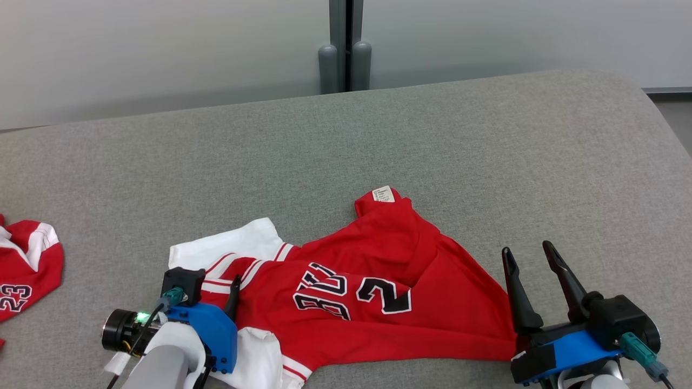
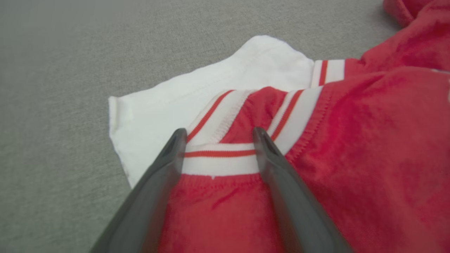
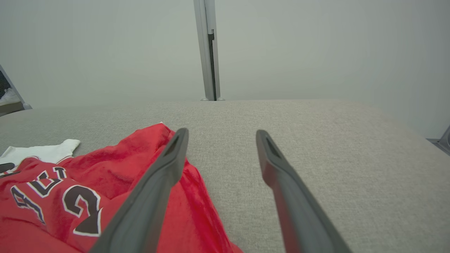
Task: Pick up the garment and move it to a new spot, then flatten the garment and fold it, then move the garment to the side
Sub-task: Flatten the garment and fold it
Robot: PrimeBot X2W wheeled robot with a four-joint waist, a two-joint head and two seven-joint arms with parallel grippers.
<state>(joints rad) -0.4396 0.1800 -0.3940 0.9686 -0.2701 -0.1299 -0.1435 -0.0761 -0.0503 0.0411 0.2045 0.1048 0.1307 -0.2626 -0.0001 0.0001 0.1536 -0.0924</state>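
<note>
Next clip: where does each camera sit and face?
Head view: on the head, facing forward and down at the red jersey on the grey padded surface; left gripper lower left, right gripper lower right.
Left wrist view: on the left wrist, facing down its open fingers at the jersey's striped trim.
Right wrist view: on the right wrist, facing across the surface toward the wall, open fingers ahead.
Shared: all show the jersey.

The garment (image 1: 378, 281) is red with black letters and numerals edged in white, white sleeves, and white trim bands carrying thin red stripes. The table (image 1: 432, 140) is plain grey, and a second garment (image 1: 24, 265) at its left edge is red with white trim. The left end effector (image 2: 218, 130) and right end effector (image 1: 526, 248) have dark grey fingers and blue housings.
</note>
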